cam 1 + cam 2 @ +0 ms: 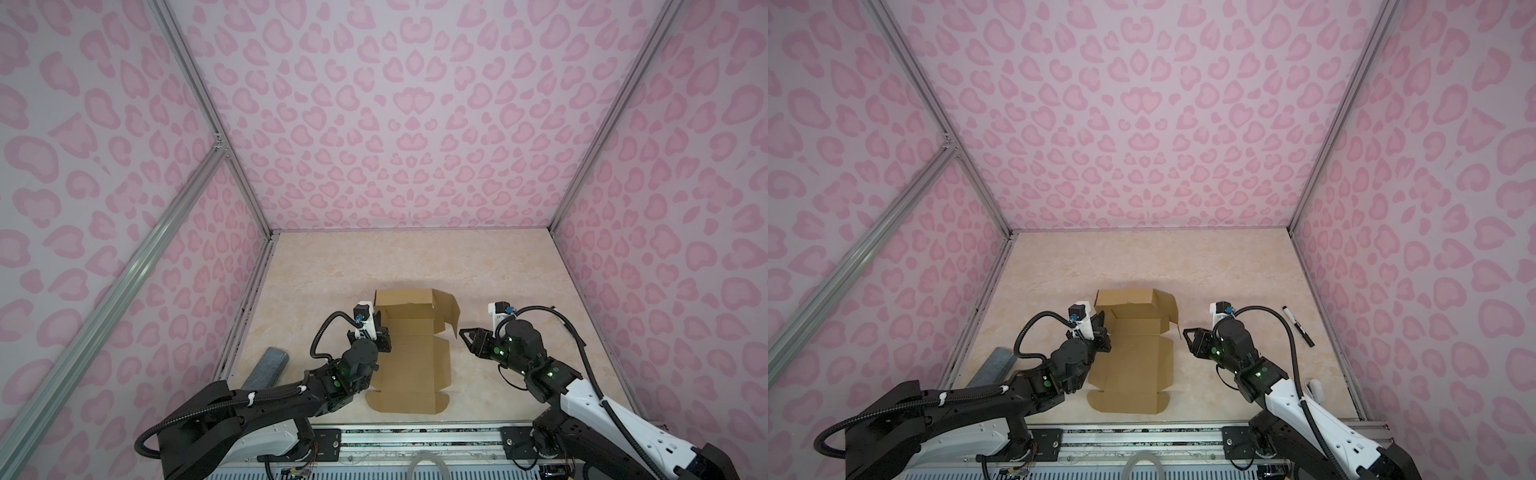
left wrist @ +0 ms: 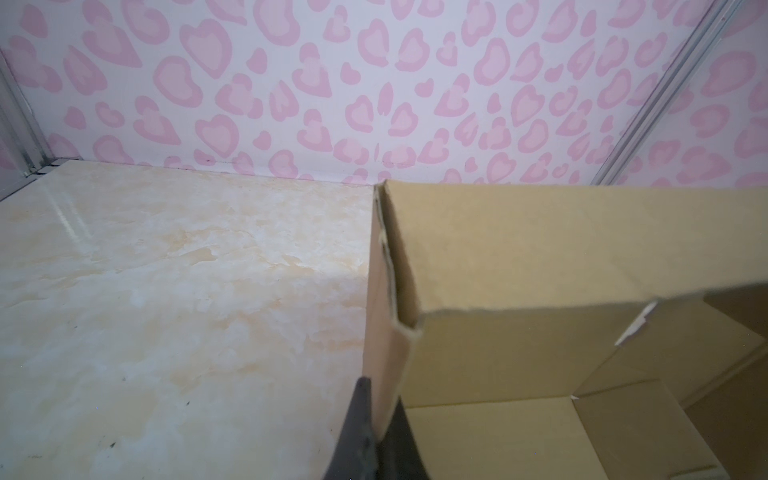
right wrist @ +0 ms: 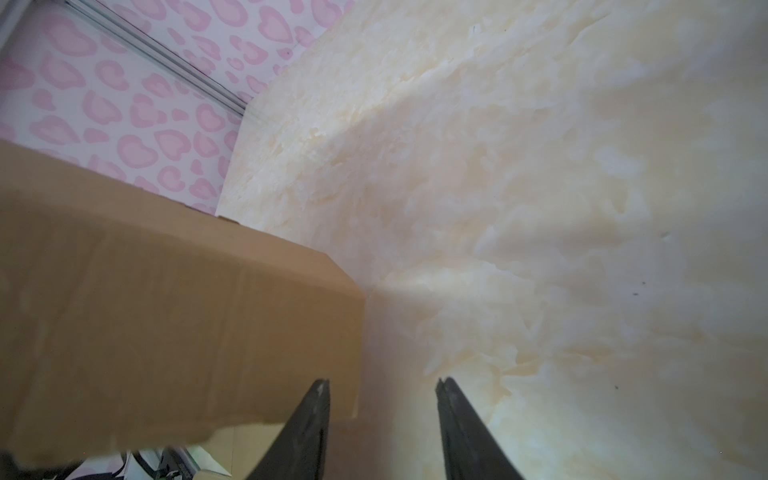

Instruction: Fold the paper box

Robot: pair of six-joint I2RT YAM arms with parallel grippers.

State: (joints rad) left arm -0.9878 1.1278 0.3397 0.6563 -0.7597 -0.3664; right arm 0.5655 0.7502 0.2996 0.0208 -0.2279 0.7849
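Left gripper (image 2: 380, 395) was clamped shut on box (image 1: 415, 361) left wall. Right gripper (image 3: 382, 388) stood part open, empty, beside raised right flap. Box lay lower centre of frame on table (image 1: 498, 270), half folded.

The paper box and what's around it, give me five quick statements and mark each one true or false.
1. The left gripper is shut on a raised side wall of the paper box. True.
2. The right gripper grips the box. False: its jaws stand open beside the raised right flap.
3. The box is fully closed. False: its near panels lie flat on the table.
4. A black marker lies on the right arm's side. True.
5. The grey block sits inside the box. False: it lies on the table left of the box, apart from it.
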